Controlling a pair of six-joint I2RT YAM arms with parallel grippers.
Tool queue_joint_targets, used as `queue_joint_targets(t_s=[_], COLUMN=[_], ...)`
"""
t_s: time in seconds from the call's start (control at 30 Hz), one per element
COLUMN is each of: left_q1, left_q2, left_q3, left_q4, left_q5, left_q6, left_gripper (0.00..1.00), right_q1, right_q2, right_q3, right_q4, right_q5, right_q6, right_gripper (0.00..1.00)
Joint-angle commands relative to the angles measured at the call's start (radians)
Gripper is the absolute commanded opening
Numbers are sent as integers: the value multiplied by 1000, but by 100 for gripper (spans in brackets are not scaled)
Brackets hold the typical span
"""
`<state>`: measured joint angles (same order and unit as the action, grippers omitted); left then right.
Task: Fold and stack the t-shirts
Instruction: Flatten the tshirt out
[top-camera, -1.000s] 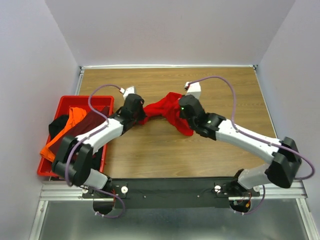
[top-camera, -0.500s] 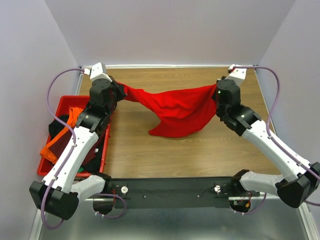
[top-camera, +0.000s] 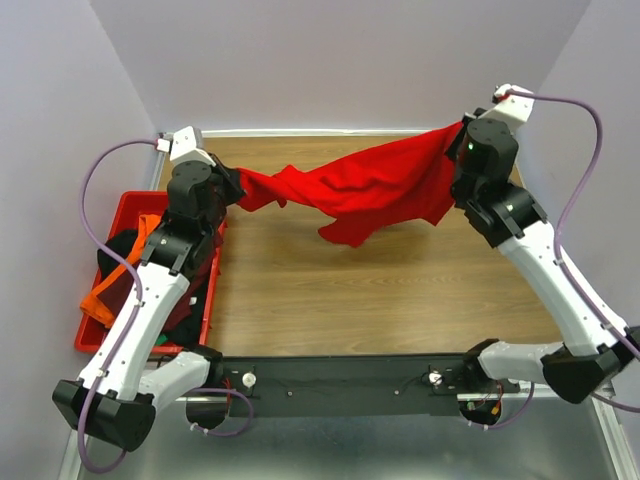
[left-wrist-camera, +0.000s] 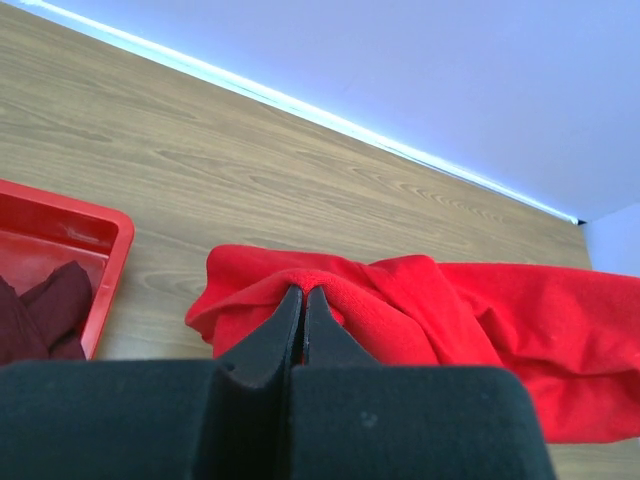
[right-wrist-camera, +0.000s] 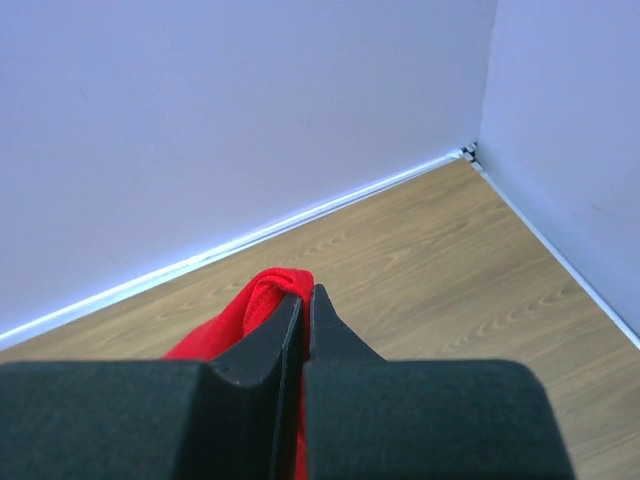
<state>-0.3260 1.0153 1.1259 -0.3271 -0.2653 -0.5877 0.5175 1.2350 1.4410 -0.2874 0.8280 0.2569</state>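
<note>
A bright red t-shirt (top-camera: 370, 190) hangs stretched in the air between my two grippers, above the far half of the wooden table, its middle sagging in a fold. My left gripper (top-camera: 236, 185) is shut on the shirt's left end; the wrist view shows red cloth (left-wrist-camera: 420, 320) pinched at its fingertips (left-wrist-camera: 303, 292). At the far right my right gripper (top-camera: 462, 135) is raised high and shut on the other end (right-wrist-camera: 265, 290). An orange t-shirt (top-camera: 120, 275), a dark maroon one (top-camera: 185, 245) and a black one (top-camera: 112, 250) lie bunched in the crate.
A red plastic crate (top-camera: 135, 205) stands at the table's left edge, beside my left arm; its corner (left-wrist-camera: 95, 225) shows in the left wrist view. Pale walls close the table at the back and both sides. Bare wood (top-camera: 380, 290) lies under the hanging shirt.
Both grippers have swung apart from the table's middle to its far corners, spreading the bunched red t-shirt wide. The right gripper has since risen higher, lifting the shirt off the wood.
</note>
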Motion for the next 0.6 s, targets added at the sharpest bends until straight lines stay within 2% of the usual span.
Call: queue_joint_targets(t_s=[0.0, 0.07, 0.13, 0.17, 0.2, 0.23, 0.27, 0.37, 0.43, 0.57], left_q1=[11, 12, 12, 12, 12, 12, 12, 12, 12, 12], left_q2=[12, 32, 43, 49, 48, 52, 55, 72, 80, 97], left_q3=[-26, -31, -38, -64, -86, -104, -144, -221, -256, -323], left_q4=[17, 28, 37, 45, 62, 91, 100, 149, 180, 215], left_q5=[29, 66, 87, 115, 136, 164, 176, 231, 253, 261], left_q6=[17, 29, 28, 26, 23, 16, 9, -12, -27, -49], left_gripper=[0, 0, 0, 0, 0, 0, 0, 0, 0, 0], right_q1=[-72, -179, -227, -250, -263, -283, -290, -290, -289, -265], right_q2=[99, 167, 214, 266, 293, 323, 371, 412, 393, 287], right_q3=[90, 120, 137, 144, 147, 154, 157, 150, 110, -121], right_q4=[1, 1, -1, -1, -1, -6, -13, -67, -67, -64], right_q5=[-24, -94, -172, -199, -220, -262, -271, -332, -386, -588], right_q6=[-33, -21, -5, -2, 1, 1, 4, 60, 100, 208], right_gripper=[10, 10, 10, 13, 24, 30, 47, 77, 80, 80])
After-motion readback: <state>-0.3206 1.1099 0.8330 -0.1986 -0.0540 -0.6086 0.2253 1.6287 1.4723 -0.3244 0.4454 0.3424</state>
